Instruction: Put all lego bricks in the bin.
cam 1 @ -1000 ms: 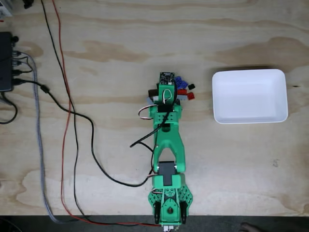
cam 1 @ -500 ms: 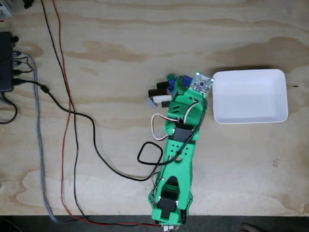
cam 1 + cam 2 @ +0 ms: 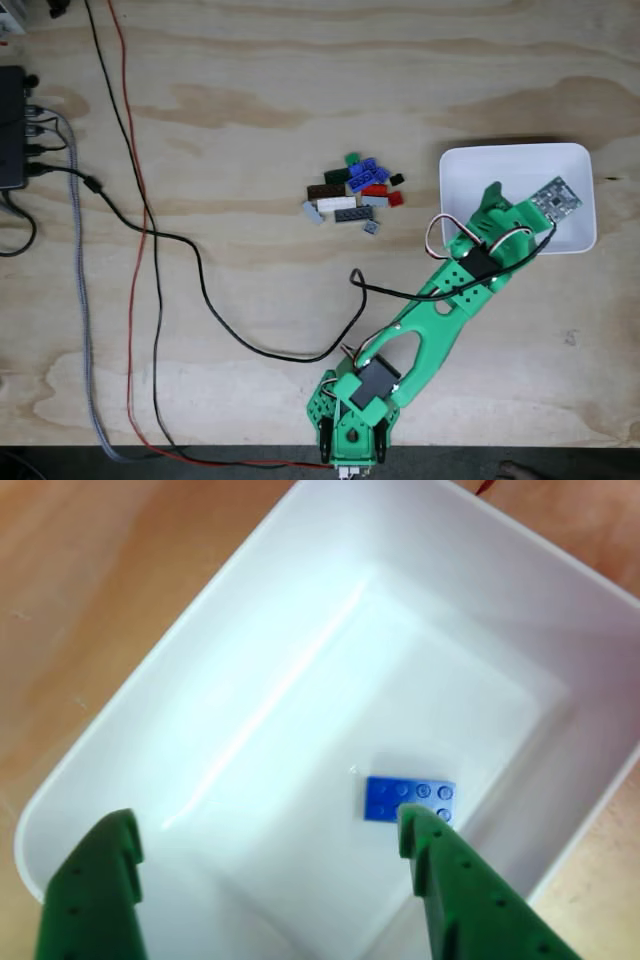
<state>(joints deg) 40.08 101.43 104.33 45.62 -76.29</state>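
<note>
The gripper hangs above the bin with its 2 green fingers spread wide apart and nothing between them. In the other view, 1 blue brick lies flat on the white floor of the bin, studs up, showing 2 rows of 4 studs. Its long axis runs nearly left to right in that view, tilted slightly down at the right end, and its lower right corner sits just behind the tip of the right-hand finger; whether they touch cannot be told.

In the fixed view the green arm reaches from its base at the bottom edge up and to the right, so that its wrist end with the small circuit board is over the bin. The bin's long axis runs left to right in that view.

The remaining lego bricks lie in a loose cluster on the plywood table, to the left of the bin and apart from it. Most of the longer ones, including a white brick, a dark brown brick and a grey brick, lie roughly left to right. Cables trail across the left part of the table.
</note>
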